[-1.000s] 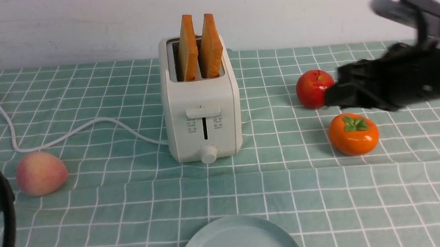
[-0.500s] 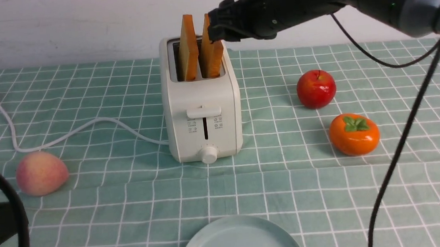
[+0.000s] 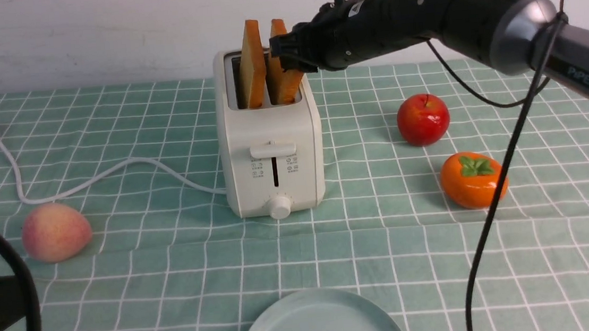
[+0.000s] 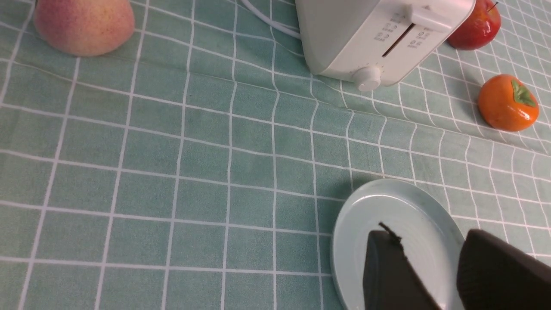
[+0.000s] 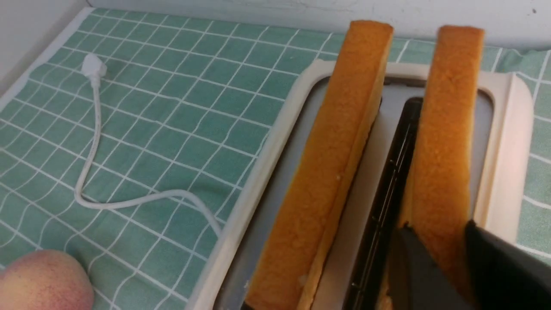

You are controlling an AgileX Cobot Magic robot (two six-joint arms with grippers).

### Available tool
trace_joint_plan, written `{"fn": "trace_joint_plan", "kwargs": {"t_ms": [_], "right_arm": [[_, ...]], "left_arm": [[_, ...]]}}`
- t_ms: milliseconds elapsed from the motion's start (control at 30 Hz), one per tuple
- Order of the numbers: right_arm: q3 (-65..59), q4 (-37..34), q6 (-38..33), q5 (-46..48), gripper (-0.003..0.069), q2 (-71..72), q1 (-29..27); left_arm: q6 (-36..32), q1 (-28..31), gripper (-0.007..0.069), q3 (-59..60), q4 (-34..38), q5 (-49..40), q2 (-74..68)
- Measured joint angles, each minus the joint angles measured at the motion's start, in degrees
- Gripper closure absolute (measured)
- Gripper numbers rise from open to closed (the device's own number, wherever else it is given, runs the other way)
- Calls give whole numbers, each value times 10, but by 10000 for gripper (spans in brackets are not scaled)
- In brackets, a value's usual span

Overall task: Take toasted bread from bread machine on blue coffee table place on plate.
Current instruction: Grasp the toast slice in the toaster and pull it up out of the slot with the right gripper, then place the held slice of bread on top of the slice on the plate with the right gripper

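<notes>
The right gripper [image 5: 438,230] pinches the toasted bread [image 5: 447,107] in the right slot of the bread machine [image 3: 271,151] (flat faces give purchase for lifting); the left gripper [image 4: 426,234] hangs parted, empty.

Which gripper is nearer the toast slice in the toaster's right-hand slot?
Right. The right gripper is closed on the toast slice above the toaster. The left gripper hangs open to the left of the plate, well short of the toaster.
</notes>
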State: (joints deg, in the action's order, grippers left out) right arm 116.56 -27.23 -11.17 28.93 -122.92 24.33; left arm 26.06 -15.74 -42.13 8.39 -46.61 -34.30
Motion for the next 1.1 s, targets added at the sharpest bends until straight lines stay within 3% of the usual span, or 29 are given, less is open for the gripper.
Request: {"fn": "trace_joint_plan", "kwargs": {"t_ms": [67,300,500,633,767,867,900,967,1033,1100], "right_arm": [[0,1,0,4,602,9,0],[0,52,-19,64,599,128,-8],[-4,125,-20,251,599,254,-23],[-59,125,-4,343,599,302,-22],[-235,2,-5,363,599,323,-10],[-351,-122,-61,339,599,321,5],[-358,-131,-61,336,599,321,5],[-440,-242,-145,311,599,320,13],[-475,-300,-183,300,599,320,13],[-546,-386,-265,271,599,320,13]], "left_arm": [[0,0,387,0,0,0,0],[0,0,387,0,0,0,0],[0,0,387,0,0,0,0],[0,0,387,0,0,0,0],[0,0,387,0,0,0,0],[0,0,387,0,0,0,0],[0,0,387,0,0,0,0],[0,0,387,0,0,0,0],[0,0,387,0,0,0,0],[0,0,387,0,0,0,0]]}}
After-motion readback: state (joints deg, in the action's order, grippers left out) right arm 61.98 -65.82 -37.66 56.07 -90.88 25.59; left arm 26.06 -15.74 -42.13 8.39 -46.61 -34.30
